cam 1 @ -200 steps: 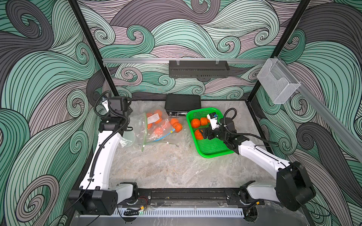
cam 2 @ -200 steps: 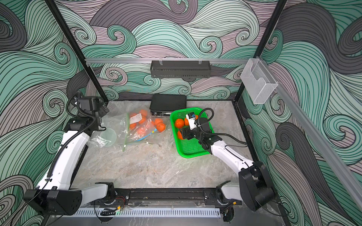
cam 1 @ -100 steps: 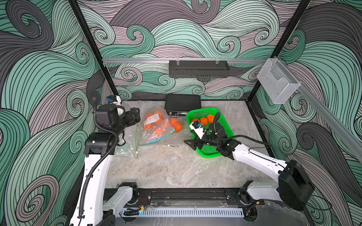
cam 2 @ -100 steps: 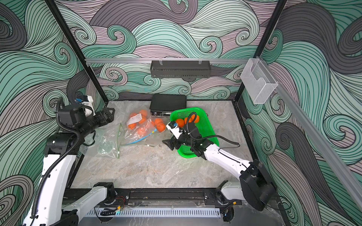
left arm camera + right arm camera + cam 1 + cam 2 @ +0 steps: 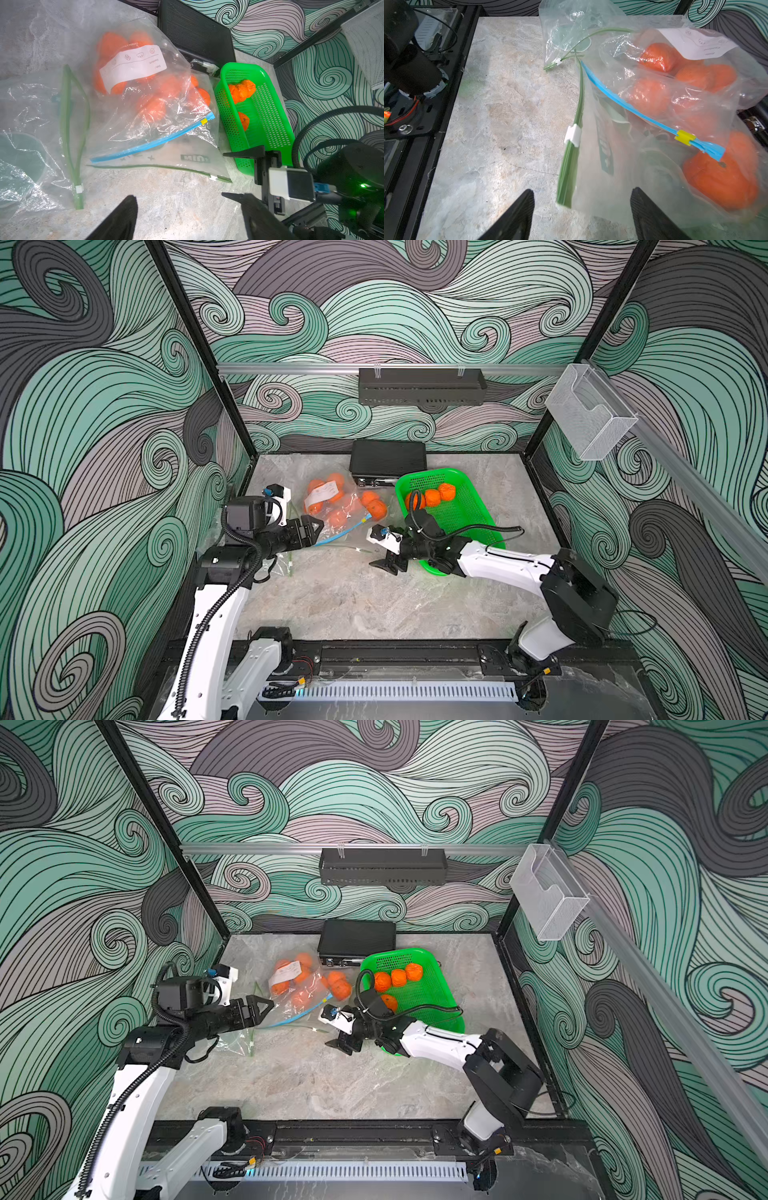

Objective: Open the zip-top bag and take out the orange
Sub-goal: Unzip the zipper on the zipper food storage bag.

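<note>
The zip-top bag (image 5: 149, 116) with the blue zip strip (image 5: 145, 146) lies on the marble tabletop (image 5: 374, 605), toward the back, just beside the green basket (image 5: 469, 510). Several oranges (image 5: 153, 106) show through its clear plastic. Its yellow slider (image 5: 684, 137) sits near one end of the strip.

This bag lies partly over a second bag (image 5: 187, 164), which has a green zip strip and a white slider (image 5: 572, 136). A third clear bag (image 5: 31, 124), also with a green strip, lies beside them on the left arm's side.

The right gripper (image 5: 581, 214) stands wide and holds nothing; the end of the green strip lies between its fingers. The left gripper (image 5: 312, 529) is also wide and empty, near the other end of the blue strip.

Four loose oranges (image 5: 398, 977) lie in the basket. A black box (image 5: 388, 458) stands behind it at the back wall.
</note>
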You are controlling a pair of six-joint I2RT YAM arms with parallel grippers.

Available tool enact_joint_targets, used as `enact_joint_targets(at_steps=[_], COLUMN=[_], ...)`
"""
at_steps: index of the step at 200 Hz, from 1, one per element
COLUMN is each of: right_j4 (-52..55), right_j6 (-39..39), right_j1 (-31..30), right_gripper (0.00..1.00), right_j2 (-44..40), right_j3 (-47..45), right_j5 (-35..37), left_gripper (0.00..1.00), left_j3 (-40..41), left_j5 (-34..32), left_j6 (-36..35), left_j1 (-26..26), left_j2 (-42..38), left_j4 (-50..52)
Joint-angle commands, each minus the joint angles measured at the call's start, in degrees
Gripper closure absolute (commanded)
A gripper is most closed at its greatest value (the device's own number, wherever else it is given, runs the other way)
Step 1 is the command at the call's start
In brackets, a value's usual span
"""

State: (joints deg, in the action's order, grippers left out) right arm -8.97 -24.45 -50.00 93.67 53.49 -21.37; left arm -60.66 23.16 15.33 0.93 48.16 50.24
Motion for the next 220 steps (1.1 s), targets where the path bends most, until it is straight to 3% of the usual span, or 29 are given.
enact_joint_targets(at_steps=[1, 26, 81, 113, 149, 182, 220], right_j4=[-0.3, 0.2, 3.9, 5.2, 6.4, 7.2, 7.1], right_j6=[-1.5, -1.0, 0.0, 6.1, 11.1, 11.2, 10.8], right_j1=[-0.3, -0.3, 0.1, 1.1, 2.6, 3.8, 4.4], right_gripper=[0.41, 0.78, 1.0, 1.0, 1.0, 1.0, 1.0], right_j2=[1.5, 1.7, -6.1, -11.7, -15.8, -18.4, -19.1], right_j3=[2.9, 3.5, 3.6, 3.6, 2.3, 0.5, -0.5], right_j5=[2.1, 1.4, -2.4, -5.8, -10.9, -13.1, -15.4], left_gripper=[0.22, 0.24, 0.26, 0.27, 0.22, 0.21, 0.23], left_j3=[0.0, 0.1, -3.5, -9.2, -11.9, -9.1, -4.6], left_j5=[0.7, 0.4, 5.7, 9.2, 10.9, 16.2, 14.6], left_j6=[-2.0, -2.3, -4.8, -10.7, -22.8, -36.0, -46.4], left_j1=[0.3, 0.3, 2.2, 8.4, 14.6, 19.0, 23.7], left_j2=[-0.4, -0.5, 1.7, 3.6, 3.4, 3.7, 6.4], left_j4=[1.5, 1.4, -0.5, -1.7, -2.7, -4.2, -6.5])
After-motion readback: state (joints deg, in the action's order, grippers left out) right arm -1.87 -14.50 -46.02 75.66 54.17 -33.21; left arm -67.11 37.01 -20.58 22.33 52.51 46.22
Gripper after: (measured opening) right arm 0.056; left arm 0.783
